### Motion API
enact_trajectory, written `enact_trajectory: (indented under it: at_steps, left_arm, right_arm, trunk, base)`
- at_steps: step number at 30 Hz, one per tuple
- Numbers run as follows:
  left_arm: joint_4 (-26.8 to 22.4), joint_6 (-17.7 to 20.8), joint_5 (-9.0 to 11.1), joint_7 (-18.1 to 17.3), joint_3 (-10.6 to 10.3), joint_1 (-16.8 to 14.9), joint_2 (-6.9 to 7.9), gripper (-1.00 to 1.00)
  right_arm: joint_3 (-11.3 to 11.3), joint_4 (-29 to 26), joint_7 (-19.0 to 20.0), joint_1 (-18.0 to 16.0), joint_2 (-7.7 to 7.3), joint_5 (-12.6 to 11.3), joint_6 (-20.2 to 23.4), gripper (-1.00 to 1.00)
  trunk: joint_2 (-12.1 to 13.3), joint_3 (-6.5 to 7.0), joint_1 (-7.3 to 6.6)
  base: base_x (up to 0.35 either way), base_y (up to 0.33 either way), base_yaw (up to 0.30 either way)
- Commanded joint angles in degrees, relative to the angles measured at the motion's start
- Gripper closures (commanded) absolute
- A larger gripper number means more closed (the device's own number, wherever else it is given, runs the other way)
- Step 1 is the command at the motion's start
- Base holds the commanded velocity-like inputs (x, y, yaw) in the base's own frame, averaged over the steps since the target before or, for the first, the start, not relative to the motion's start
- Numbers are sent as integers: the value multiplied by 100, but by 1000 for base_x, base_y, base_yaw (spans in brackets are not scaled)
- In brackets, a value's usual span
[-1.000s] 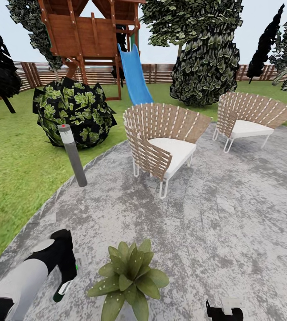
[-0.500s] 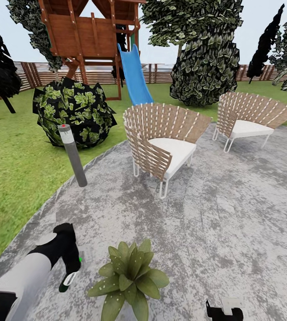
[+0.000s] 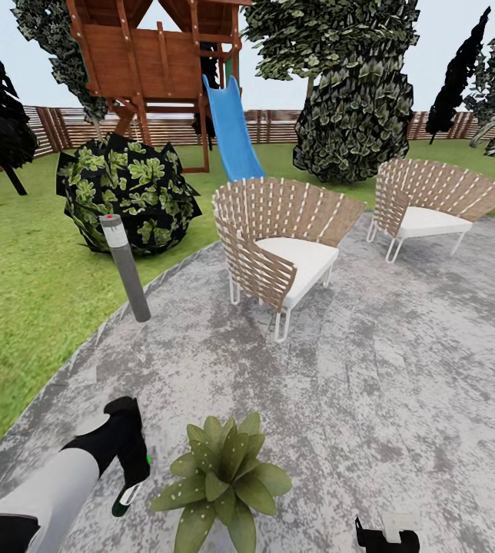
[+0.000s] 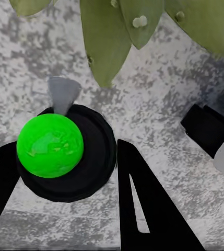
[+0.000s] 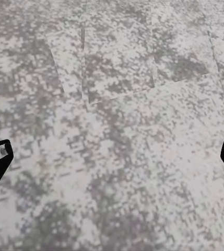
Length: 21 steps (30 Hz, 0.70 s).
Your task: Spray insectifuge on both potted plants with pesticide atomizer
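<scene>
One potted plant [image 3: 223, 478] is sitting on the mottled grey patio [image 3: 370, 384] at the lower edge of the head view, its pot cut off by the frame. Just beside its leaves, the left gripper [image 3: 132, 480] is clasping the pesticide atomizer [image 3: 124, 498], most of which is hiding behind the black fingers; little more than a pale tip and a green spot is showing. From the left wrist, a bright green ball on a black round body [image 4: 65, 151] is sitting between the fingers, with speckled leaves [image 4: 109, 36] hanging close ahead. Right gripper [image 5: 112, 157] is spreading wide over bare paving, fingertips barely entering the picture.
</scene>
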Motion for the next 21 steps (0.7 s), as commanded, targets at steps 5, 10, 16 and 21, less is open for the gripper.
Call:
enact_trajectory:
  at_steps: [5,10,16,21]
  left_arm:
    - [-7,35,33,260,-13,192,181,100]
    - [-112,51,274,199,174,127,156,100]
    - [-382,63,291,97,191,56,249,100]
    - [-364,36,288,91,194,115,413,100]
  right_arm:
    - [-23,9,-35,-5,0,61,-19,-100]
    - [-23,9,-35,-5,0,61,-19,-100]
    - [-23,9,-35,-5,0,61,-19,-100]
    - [-23,9,-35,-5,0,61,-19,-100]
  trunk:
    - [-2,-4,-1]
    - [-2,-4,-1]
    - [-2,-4,-1]
    - [-2,-4,-1]
  base:
    - [0,0,0]
    - [0,0,0]
    - [0,0,0]
    - [0,0,0]
